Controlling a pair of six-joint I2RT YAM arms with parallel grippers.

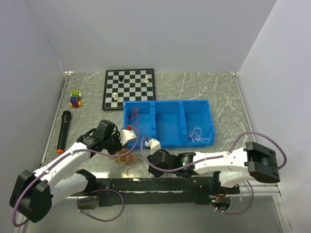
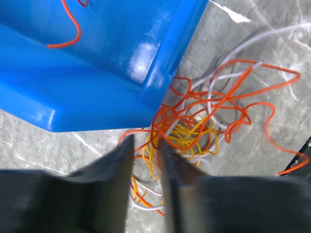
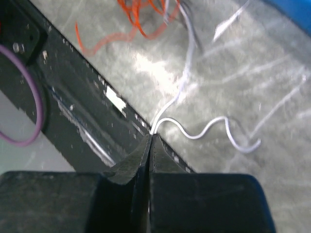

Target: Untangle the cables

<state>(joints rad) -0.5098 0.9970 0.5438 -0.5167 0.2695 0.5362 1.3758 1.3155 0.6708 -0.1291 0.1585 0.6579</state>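
Cables of thin orange, yellow and white wire (image 2: 194, 126) lie knotted in a loose heap on the grey marbled table (image 1: 223, 97), just beside the near left corner of a blue plastic three-compartment bin (image 1: 170, 103). The left pincer (image 2: 146, 143) hangs over the near edge of the heap. It is released: its two black fingers (image 2: 119, 170) stand apart with a narrow gap between them, and yellow and orange strands show through that gap. The right pincer (image 3: 149, 138) is clenched, fingers flat against each other, grasping a white strand (image 3: 194, 137) right at the tips. From the grip one part of that strand runs up toward the orange tangle, while the other curls away in a wavy line across the table. This pincer sits low, near the black rail (image 3: 73, 97) along the table's near edge. Inside the bin, an orange-red wire (image 1: 135, 116) lies in the left compartment and a small bunch of white wire (image 1: 197, 136) in the right one. Behind the bin stands a black-and-white chessboard (image 1: 129, 90) with a few pieces. A black microphone (image 1: 63, 131) and a small colourful toy (image 1: 75, 99) lie near the table's left edge.
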